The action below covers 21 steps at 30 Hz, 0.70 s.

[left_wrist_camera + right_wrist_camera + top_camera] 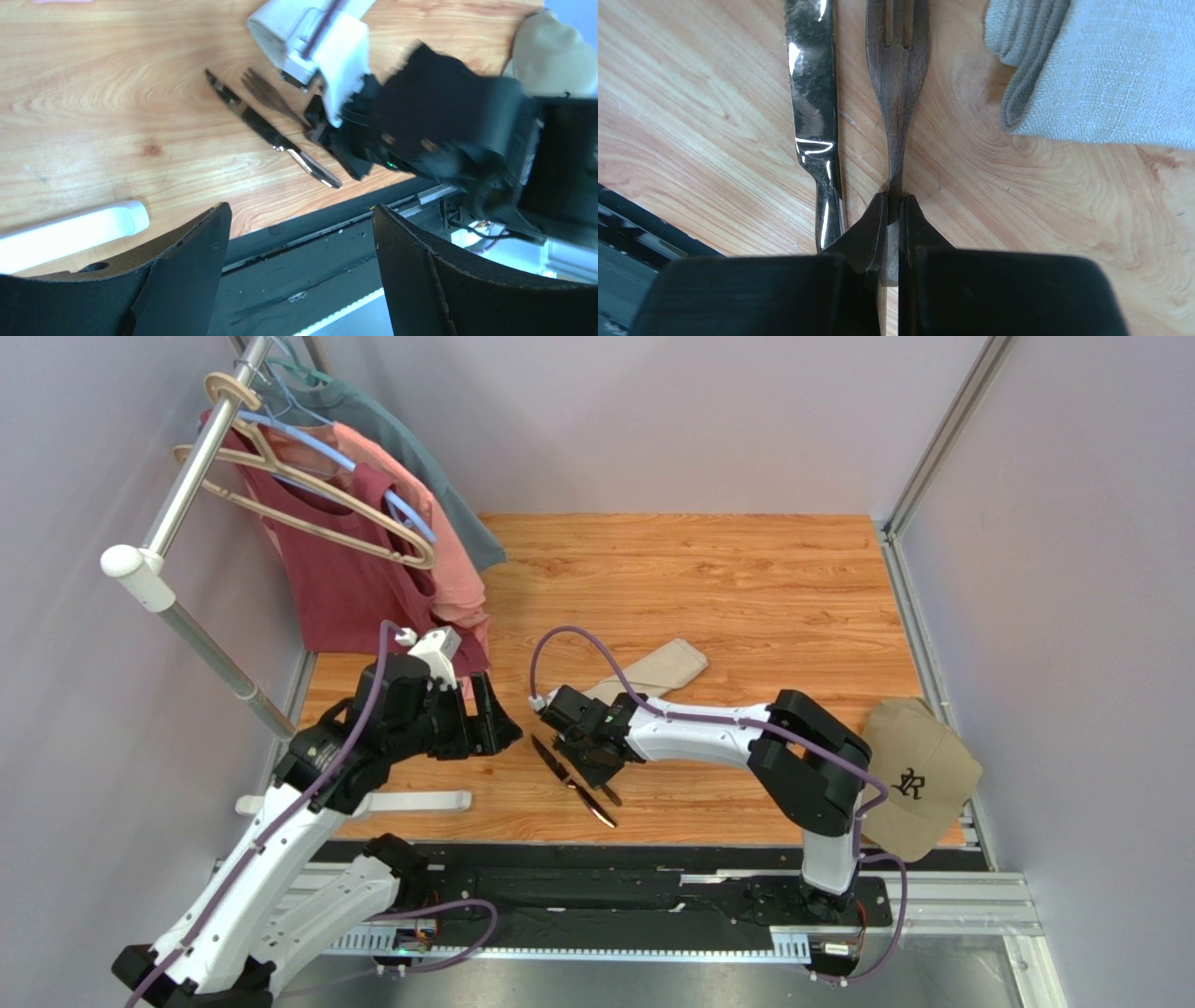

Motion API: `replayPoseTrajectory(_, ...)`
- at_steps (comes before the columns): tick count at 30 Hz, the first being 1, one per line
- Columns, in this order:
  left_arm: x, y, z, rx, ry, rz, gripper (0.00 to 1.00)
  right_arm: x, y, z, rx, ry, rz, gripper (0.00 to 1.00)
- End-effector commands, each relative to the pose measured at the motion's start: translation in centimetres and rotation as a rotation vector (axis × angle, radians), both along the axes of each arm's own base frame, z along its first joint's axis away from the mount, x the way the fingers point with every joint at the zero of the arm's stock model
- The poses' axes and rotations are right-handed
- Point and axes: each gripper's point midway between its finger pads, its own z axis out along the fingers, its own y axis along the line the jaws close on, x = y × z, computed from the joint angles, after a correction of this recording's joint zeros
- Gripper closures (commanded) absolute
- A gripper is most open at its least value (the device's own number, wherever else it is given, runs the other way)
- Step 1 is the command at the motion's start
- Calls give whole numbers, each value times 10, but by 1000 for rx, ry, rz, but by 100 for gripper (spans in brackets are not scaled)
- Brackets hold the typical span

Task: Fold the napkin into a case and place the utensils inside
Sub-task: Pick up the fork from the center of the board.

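The right gripper [893, 210] is clamping its two fingers onto the handle of the fork [897, 84], which is lying flat on the table [703, 140] with its long axis running straight out from the jaws, tines pointing away. The knife [812, 105] is lying just beside it and parallel, on the left arm's side, and nothing is gripping it. The case [659, 672] is resting on the wood beside the fork's tine end, toward the right arm's side, so the coming move is probably calling for a lift and a swing of the tines toward the cloth's layered end. The left gripper [302, 238] is hovering near the knife with fingers spread wide, holding nothing, and the right arm is sitting nearer the case
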Motion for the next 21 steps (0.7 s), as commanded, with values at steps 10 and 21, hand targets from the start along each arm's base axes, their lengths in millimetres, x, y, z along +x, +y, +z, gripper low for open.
replayPoseTrajectory(10,46,-7,0,-143,129,-41,16,50,-14,77,98,-395,255,100)
replayPoseTrajectory(21,47,-46,-8,-398,242,-304,10,50,-63,153,133,-679,549,100)
